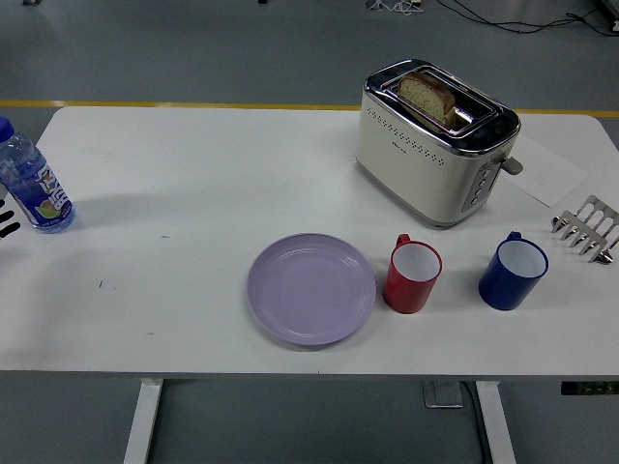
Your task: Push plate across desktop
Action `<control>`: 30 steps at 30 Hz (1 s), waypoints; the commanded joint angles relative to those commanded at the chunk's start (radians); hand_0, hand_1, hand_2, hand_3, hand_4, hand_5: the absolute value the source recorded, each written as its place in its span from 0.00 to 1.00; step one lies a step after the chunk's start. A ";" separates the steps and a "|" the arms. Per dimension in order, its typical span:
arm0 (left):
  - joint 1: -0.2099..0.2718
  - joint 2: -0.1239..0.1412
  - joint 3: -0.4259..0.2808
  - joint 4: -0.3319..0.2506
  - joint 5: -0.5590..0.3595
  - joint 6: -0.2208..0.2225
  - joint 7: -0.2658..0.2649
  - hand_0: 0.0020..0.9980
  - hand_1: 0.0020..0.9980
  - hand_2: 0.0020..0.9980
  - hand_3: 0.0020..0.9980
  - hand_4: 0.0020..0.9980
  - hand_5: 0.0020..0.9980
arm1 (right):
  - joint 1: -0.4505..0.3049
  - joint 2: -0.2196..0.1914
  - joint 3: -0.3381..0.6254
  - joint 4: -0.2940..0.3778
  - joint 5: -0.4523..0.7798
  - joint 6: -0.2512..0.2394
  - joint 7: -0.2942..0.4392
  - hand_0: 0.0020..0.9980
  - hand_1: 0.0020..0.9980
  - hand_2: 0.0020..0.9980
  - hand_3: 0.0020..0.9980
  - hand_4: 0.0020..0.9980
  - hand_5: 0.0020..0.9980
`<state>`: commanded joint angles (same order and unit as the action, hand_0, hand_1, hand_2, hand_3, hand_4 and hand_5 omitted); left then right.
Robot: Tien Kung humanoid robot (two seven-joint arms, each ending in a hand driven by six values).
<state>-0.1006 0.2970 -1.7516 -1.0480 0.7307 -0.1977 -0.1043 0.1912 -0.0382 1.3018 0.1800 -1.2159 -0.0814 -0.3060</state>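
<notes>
A lilac plate (310,288) lies flat near the front edge of the white table (193,174), a little left of the middle. Nothing touches it. Only a black sliver of my left hand (6,228) shows at the picture's left edge, beside the water bottle and far from the plate. My right arm is out of view.
A red mug (412,276) stands close to the plate's right rim, with a blue mug (513,272) further right. Behind them is a cream toaster (433,143) holding bread. A water bottle (29,182) stands at the far left, a metal rack (587,228) and a paper sheet (546,172) at the far right.
</notes>
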 joint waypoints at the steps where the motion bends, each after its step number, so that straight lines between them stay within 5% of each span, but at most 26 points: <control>1: 0.001 0.000 0.001 0.001 -0.008 -0.004 0.004 0.47 0.61 0.61 0.58 0.45 0.96 | -0.001 0.000 0.000 0.000 0.001 0.000 0.000 0.61 0.52 0.59 0.57 0.36 0.25; 6: 0.004 -0.006 0.000 0.011 -0.046 -0.009 0.022 0.46 0.61 0.61 0.58 0.45 0.96 | -0.004 0.000 0.002 0.000 -0.004 0.000 0.000 0.61 0.52 0.59 0.57 0.37 0.25; 21: -0.001 -0.037 -0.003 -0.016 -0.310 -0.103 0.186 0.49 0.62 0.63 0.60 0.46 0.96 | 0.003 -0.003 0.003 0.000 -0.007 0.001 0.002 0.61 0.52 0.59 0.57 0.37 0.24; 30: -0.001 -0.040 -0.004 -0.008 -0.328 -0.115 0.204 0.51 0.63 0.63 0.61 0.47 0.97 | 0.004 -0.003 0.006 0.000 -0.013 0.001 0.003 0.61 0.52 0.59 0.57 0.37 0.25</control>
<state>-0.1018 0.2572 -1.7555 -1.0565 0.4030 -0.3125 0.1001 0.1953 -0.0413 1.3074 0.1800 -1.2288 -0.0801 -0.3034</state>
